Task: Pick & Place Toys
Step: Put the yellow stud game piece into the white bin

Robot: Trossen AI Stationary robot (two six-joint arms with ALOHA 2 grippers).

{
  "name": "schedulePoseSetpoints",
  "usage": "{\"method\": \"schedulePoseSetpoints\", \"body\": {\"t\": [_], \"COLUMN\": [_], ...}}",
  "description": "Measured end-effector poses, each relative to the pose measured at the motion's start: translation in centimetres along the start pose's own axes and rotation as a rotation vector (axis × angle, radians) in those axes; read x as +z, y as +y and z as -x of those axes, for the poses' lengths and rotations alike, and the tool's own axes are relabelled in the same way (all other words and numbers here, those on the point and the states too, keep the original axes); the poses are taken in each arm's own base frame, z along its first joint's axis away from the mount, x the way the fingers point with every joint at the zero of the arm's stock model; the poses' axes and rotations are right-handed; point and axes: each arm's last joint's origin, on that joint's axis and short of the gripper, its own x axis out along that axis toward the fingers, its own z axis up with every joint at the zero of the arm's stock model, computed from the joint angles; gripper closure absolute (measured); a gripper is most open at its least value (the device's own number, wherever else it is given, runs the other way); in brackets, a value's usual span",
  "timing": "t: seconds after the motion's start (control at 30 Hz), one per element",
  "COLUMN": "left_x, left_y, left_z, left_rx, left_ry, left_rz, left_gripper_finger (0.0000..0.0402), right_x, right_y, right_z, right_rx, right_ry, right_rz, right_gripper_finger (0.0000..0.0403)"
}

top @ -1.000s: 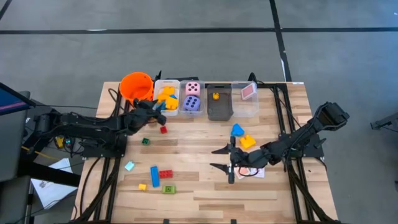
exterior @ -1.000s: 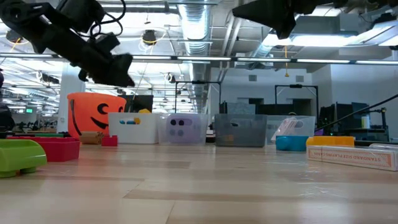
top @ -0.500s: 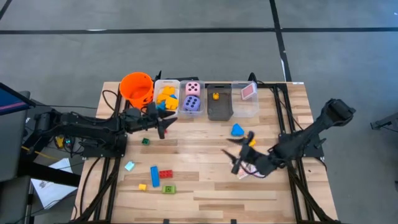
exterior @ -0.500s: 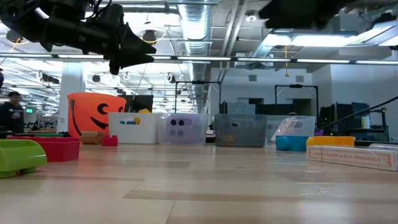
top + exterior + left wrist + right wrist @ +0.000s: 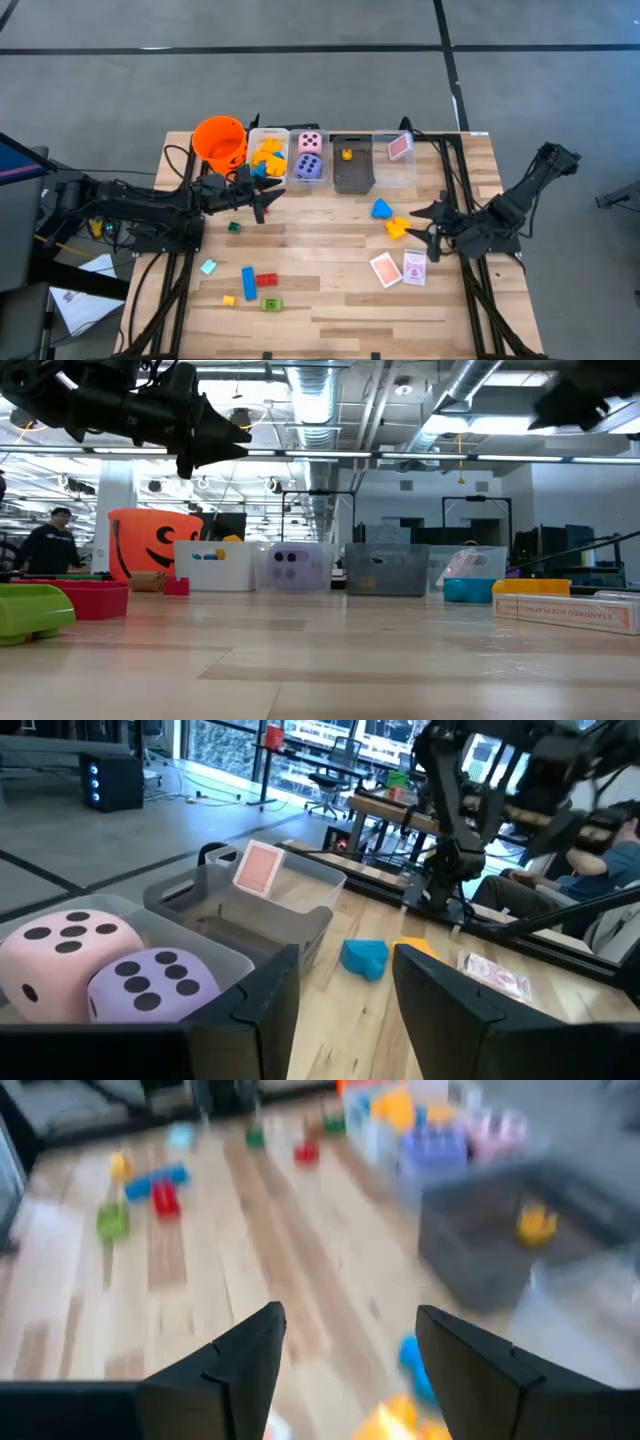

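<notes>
My left gripper [image 5: 265, 201] is open and empty, level above the table just near of the bin of yellow and blue blocks [image 5: 266, 155]; it also shows in the low view [image 5: 232, 440]. My right gripper [image 5: 428, 230] is open and empty beside a yellow block [image 5: 397, 228] and a blue block [image 5: 381, 208]. Two pink-white cards [image 5: 385, 268] [image 5: 414, 266] lie flat on the table. The pink die [image 5: 311, 142] and the purple die [image 5: 309, 166] sit in a clear bin. Loose blocks lie at the near left: blue [image 5: 249, 283], red [image 5: 267, 279], green [image 5: 272, 303].
An orange bucket [image 5: 220, 140] stands at the far left of the row of bins. A grey bin [image 5: 352, 175] holds a yellow block; a clear bin [image 5: 398, 150] holds a card. A small green block [image 5: 233, 227] and a cyan one [image 5: 208, 266] lie left of centre.
My right gripper has swung from over the cards toward the table's right and far side; it is now beside the yellow block, and both cards show uncovered on the table. My left gripper has drawn back from the block bin toward the near edge and tipped up level.
</notes>
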Motion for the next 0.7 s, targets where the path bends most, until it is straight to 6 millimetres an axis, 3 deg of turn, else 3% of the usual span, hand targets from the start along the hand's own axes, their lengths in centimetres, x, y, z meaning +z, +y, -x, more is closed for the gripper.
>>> {"method": "schedulePoseSetpoints", "body": {"t": [0.13, 0.3, 0.7], "left_x": [0.0, 0.0, 0.0], "left_y": [0.0, 0.0, 0.0], "left_z": [0.0, 0.0, 0.0], "left_rx": [-0.001, -0.001, -0.001], "left_ry": [-0.004, -0.004, -0.001], "left_rz": [0.001, 0.001, 0.000], "left_gripper_finger": [0.0247, 0.0247, 0.0247], "right_x": [-1.9, -4.9, -8.1], "right_y": [-0.4, 0.0, 2.1], "right_z": [-0.7, -2.7, -8.1], "right_rx": [0.044, -0.042, -0.241], "right_ry": [0.098, 0.199, 0.368], "right_rz": [0.022, 0.179, 0.365], "right_gripper_finger": [0.0179, 0.0179, 0.0193]}}
